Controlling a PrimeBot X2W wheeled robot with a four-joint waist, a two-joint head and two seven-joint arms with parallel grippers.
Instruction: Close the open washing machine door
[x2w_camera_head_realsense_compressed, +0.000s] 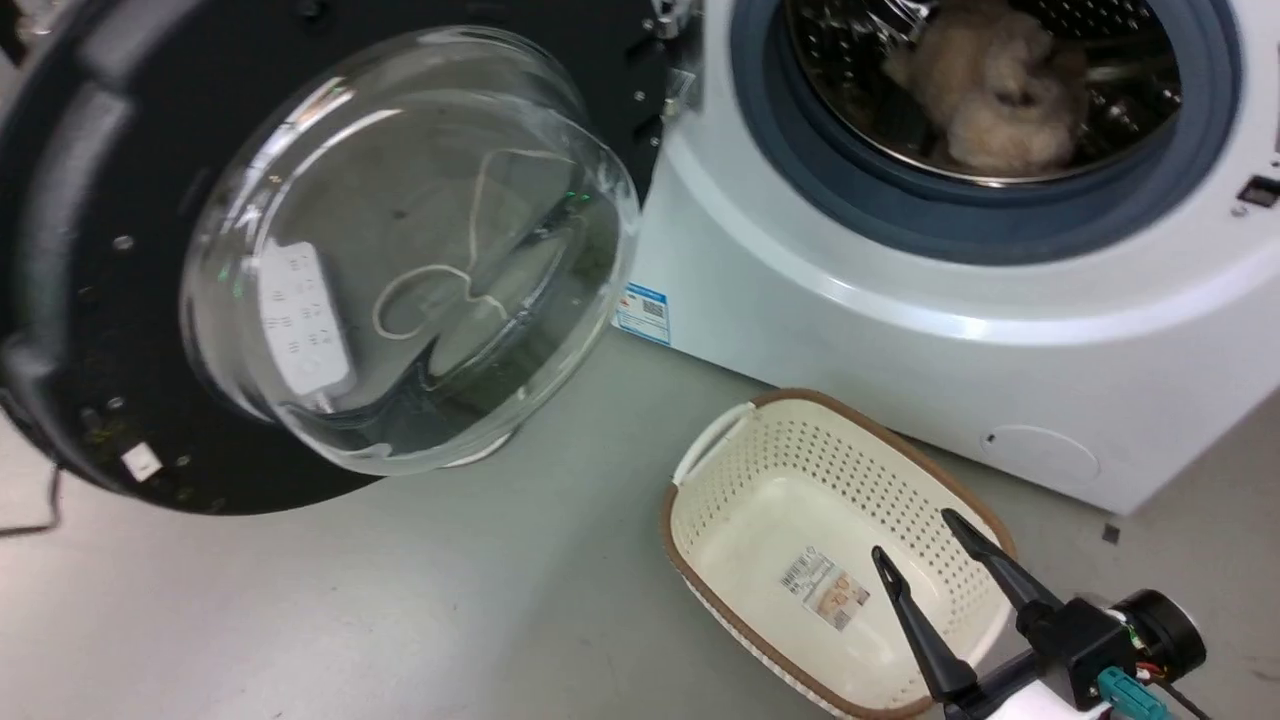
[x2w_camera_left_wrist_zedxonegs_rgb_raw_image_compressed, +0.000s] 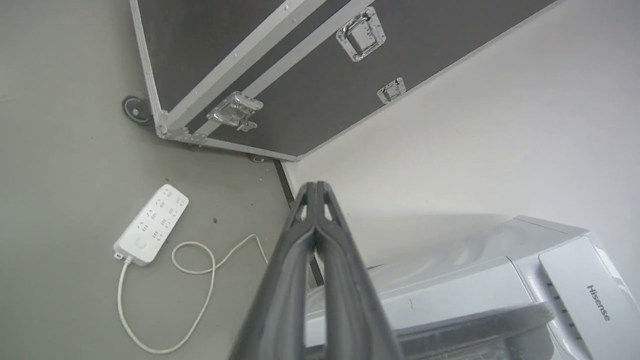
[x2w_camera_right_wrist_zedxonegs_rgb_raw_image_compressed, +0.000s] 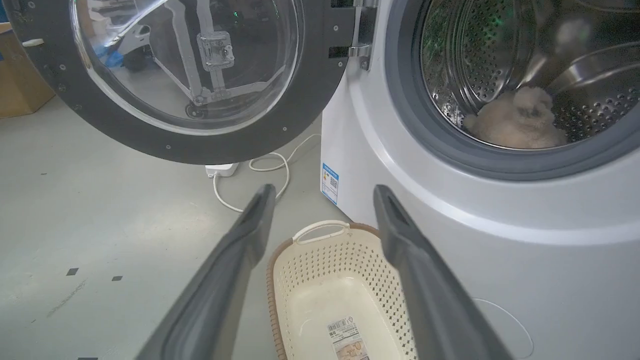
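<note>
Soft, even light falls from overhead, leaving the pale grey floor (x2w_camera_head_realsense_compressed: 400, 600) nearly shadowless. White glare streaks the domed glass of the big round black-rimmed washing machine door (x2w_camera_head_realsense_compressed: 330, 250), whose left rim looks smeared. The perforated steel drum (x2w_camera_right_wrist_zedxonegs_rgb_raw_image_compressed: 500, 60) glints. Close to the lens, the long dark fingers (x2w_camera_right_wrist_zedxonegs_rgb_raw_image_compressed: 230, 280) of the right gripper (x2w_camera_right_wrist_zedxonegs_rgb_raw_image_compressed: 324, 200) go soft.

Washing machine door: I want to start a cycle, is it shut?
Open. The washing machine door stands swung wide on its hinge, drum exposed.

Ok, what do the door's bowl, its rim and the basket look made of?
Washing machine door: centre bowl clear, glossy, probably glass; a power strip shows through it. Its rim is matte black, likely plastic, with screw heads. Basket: cream, perforated, apparently moulded plastic, brown edge.
</note>
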